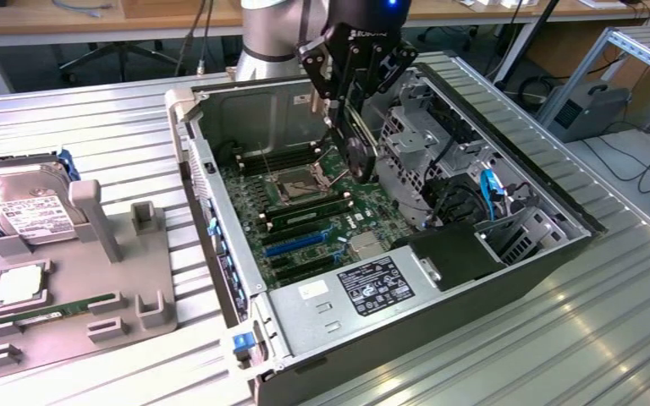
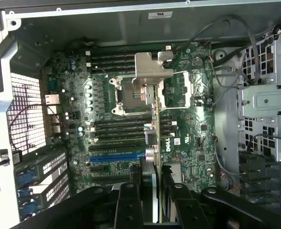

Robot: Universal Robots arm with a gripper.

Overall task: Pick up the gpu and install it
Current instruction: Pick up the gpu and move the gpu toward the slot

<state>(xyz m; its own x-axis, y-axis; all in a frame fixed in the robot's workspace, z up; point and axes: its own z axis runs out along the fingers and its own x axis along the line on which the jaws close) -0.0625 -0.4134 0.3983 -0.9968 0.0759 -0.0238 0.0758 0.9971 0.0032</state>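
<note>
- Closest to the wrist camera, the black jaws are clamped on the gpu (image 2: 152, 138), one on each flat side of the card.
- From there the gpu is a slim black card seen edge-on, little more than a thin line. A pale metal bracket (image 2: 150, 71) sits at the end farthest from the jaws.
- The card is inside the open computer case (image 2: 131, 24), over the green motherboard (image 2: 193, 95). Its bracket end lies above the CPU socket (image 2: 124, 95).
- In the exterior view the gpu (image 1: 355, 152) hangs below the jaws with its long axis steeply up-and-down. Its upper end is gripped and its lower end points at the board beside the socket (image 1: 302, 180).
- I cannot tell whether that lower end touches the board.
- The wrist view looks straight down on the board's slots, with a blue slot (image 2: 114, 156) among black ones near the jaws.
- The exterior view takes in the arm (image 1: 268, 34) and the ribbed metal desk (image 1: 596, 338).
- It also takes in a grey holder (image 1: 133, 288) on the desk at the exterior view's left of the case.
- The holder carries a silver hard drive (image 1: 20, 207) and a green memory stick (image 1: 48, 311), both well apart from the gpu.
</note>
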